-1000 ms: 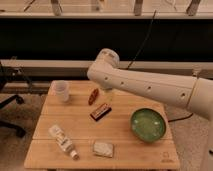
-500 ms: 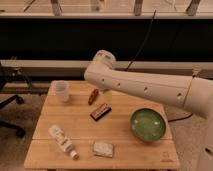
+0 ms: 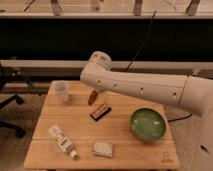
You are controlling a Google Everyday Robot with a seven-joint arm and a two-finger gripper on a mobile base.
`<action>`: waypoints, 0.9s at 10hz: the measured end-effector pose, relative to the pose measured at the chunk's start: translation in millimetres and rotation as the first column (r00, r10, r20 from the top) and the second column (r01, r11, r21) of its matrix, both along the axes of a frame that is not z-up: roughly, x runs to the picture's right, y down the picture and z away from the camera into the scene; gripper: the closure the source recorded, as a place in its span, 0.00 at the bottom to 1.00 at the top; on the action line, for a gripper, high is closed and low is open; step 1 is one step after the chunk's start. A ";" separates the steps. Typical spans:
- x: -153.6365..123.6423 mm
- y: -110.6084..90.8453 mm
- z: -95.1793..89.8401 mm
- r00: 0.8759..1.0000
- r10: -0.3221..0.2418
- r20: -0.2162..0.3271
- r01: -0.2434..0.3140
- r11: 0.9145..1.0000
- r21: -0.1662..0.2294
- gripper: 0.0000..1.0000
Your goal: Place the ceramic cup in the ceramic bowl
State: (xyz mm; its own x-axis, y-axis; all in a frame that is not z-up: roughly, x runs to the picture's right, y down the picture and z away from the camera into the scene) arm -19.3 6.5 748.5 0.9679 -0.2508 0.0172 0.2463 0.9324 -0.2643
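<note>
- My fingers, released and empty, hide behind the arm (image 3: 135,87) near the cup (image 3: 61,91); approaching blind, I could topple it.
- The bowl (image 3: 148,124) lies well apart; a loose grip drops it.

The claw is out of sight, somewhere behind the thick white arm (image 3: 135,87) over the back of the desk (image 3: 125,159) (jaws spread wide, nothing in them). The arm's base is cut off by the right edge. A small reddish-brown item (image 3: 92,97) pokes out from under the arm near where the claw is hidden; its top is covered, and it is too blurred to name. Farther out toward the front, the white bottle (image 3: 62,140) has an unreadable label, and the flat pale packet (image 3: 103,148) is a blur. The office chair (image 3: 10,107) is cropped by the left edge.
</note>
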 end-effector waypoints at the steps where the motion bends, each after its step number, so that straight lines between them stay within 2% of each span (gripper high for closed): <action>1: -0.7 1.3 0.3 1.000 -0.003 0.001 0.003 1.000 0.002 0.20; 9: -29.2 5.1 9.2 0.999 -0.024 0.035 0.023 0.999 0.022 0.20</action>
